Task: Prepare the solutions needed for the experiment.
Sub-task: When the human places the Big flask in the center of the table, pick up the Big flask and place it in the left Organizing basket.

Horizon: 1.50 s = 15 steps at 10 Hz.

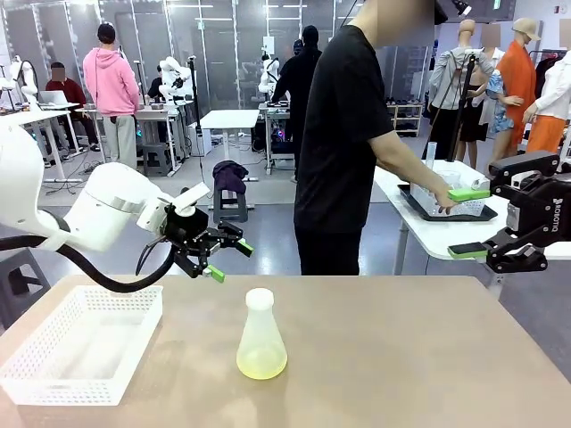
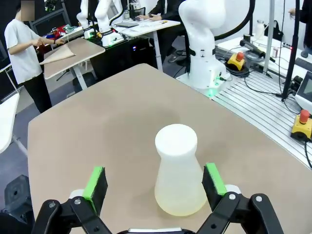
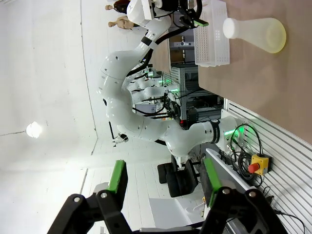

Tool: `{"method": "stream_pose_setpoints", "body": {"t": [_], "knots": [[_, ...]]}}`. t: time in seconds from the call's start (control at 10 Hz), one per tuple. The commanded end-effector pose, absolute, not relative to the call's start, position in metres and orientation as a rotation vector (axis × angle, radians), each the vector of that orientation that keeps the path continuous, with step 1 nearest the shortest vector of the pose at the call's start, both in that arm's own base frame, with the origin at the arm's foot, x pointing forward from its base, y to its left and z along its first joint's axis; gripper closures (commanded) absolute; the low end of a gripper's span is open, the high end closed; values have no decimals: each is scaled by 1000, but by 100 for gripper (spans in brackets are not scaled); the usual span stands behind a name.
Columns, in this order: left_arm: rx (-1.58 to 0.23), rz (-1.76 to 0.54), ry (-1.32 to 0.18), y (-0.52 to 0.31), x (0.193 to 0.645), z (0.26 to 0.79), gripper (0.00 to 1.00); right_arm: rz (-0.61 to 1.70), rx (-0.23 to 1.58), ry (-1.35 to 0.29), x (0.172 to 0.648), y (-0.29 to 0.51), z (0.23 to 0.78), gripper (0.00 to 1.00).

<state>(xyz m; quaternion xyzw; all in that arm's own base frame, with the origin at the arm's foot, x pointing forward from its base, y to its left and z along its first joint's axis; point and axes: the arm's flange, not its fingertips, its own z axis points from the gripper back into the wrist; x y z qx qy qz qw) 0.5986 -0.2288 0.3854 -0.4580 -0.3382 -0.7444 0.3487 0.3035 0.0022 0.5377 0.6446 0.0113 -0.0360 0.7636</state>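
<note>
A frosted conical flask [image 1: 260, 337] with a white stopper stands upright near the middle of the tan table [image 1: 393, 357]; a thin layer of pale yellow-green solution [image 1: 261, 364] lies at its bottom. My left gripper [image 1: 227, 256] hangs open above the table, up and to the left of the flask. In the left wrist view the flask [image 2: 178, 174] stands just beyond the open green-padded fingers [image 2: 95, 179]. My right gripper [image 1: 467, 222] is open at the right edge, off the table. The right wrist view shows the flask [image 3: 257, 32] far off, sideways.
A white mesh basket [image 1: 82, 348] sits at the table's left front. A person in black [image 1: 343, 134] stands beyond the far edge, hands at a dark tray [image 1: 446, 212] on a white side table. The table's right half is bare.
</note>
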Motion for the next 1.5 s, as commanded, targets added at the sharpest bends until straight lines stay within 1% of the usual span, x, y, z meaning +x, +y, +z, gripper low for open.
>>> {"method": "stream_pose_setpoints", "body": {"t": [0.0, 0.1, 0.2, 0.6, 0.9, 1.1, 1.4], "knots": [[-1165, -1942, -895, -229, 596, 388, 0, -70, 1416, 11, 304, 4, 538, 24], [-1187, -1929, -877, -229, 599, 385, 0, -70, 1416, 11, 304, 4, 538, 24], [-1253, -1895, -899, -231, 608, 369, 0, -70, 1416, 11, 304, 4, 538, 24], [-1373, -1849, -858, -239, 608, 341, 0, -70, 1416, 11, 304, 4, 538, 24], [-1540, -1757, -837, -245, 604, 317, 0, -70, 1416, 11, 304, 4, 538, 24], [-1577, -1737, -826, -248, 600, 308, 0, -70, 1416, 11, 304, 4, 538, 24], [-1571, -1713, -777, -253, 593, 297, 0, -70, 1416, 11, 304, 4, 538, 24]]}}
